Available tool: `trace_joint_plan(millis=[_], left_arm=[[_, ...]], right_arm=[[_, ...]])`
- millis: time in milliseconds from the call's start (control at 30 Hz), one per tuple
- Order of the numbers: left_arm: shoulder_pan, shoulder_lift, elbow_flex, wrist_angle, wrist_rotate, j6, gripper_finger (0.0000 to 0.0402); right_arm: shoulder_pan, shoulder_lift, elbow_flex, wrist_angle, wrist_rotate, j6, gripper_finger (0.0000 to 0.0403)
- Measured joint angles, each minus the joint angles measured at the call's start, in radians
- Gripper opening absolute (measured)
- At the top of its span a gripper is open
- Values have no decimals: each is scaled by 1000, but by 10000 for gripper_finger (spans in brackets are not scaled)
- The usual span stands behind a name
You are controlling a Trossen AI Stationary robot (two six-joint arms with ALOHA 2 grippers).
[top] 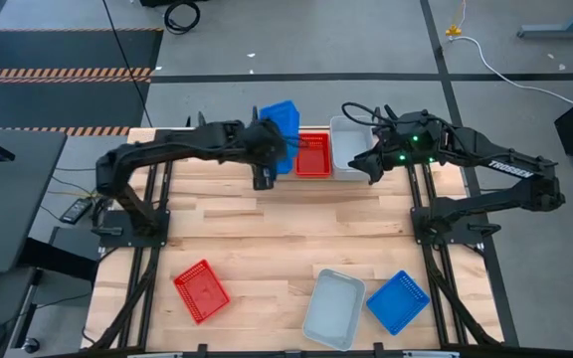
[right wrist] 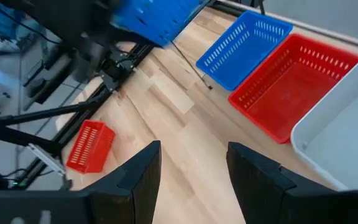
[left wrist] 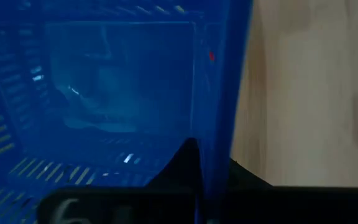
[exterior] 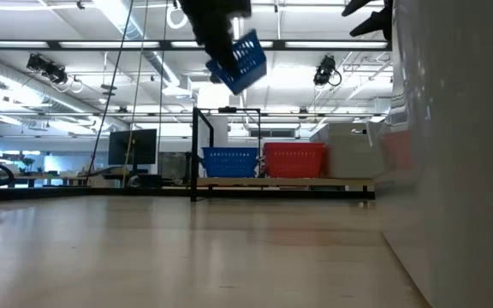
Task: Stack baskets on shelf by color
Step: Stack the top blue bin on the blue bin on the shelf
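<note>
A blue basket [top: 282, 124] is held in the air by the left gripper [top: 264, 159], above the far row on the shelf [exterior: 197, 154].

The left gripper's fingers are pinched shut on the rim of the tilted blue basket, which is seen raised above the shelf in the low view. Below it on the shelf, a second blue basket [right wrist: 244, 46], a red basket [top: 313, 155] and a pale basket [top: 348, 147] are lined up side by side. The right gripper [top: 369, 164] is held near the pale basket with fingers spread and empty. Another red basket [top: 201, 290], a grey-white basket [top: 333, 307] and a third blue basket [top: 398, 300] are left at the near edge of the table [top: 286, 234].
</note>
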Motion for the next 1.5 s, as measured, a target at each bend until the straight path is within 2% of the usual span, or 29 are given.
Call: trace_joint_plan(millis=[200, 567, 1167, 1300, 1500], left_arm=[[45, 104, 0, -30, 49, 36, 6], [94, 239, 0, -102, 48, 87, 7], [135, 256, 0, -114, 62, 86, 11], [133, 256, 0, -102, 67, 79, 29], [134, 256, 0, -104, 68, 79, 78]], right_arm=[[0, -32, 0, -2, -5, 65, 187], [17, -63, 0, -2, -7, 94, 187], [45, -63, 0, -2, 3, 86, 187], [44, -62, 0, -2, 3, 84, 187], [44, -62, 0, -2, 4, 83, 187]])
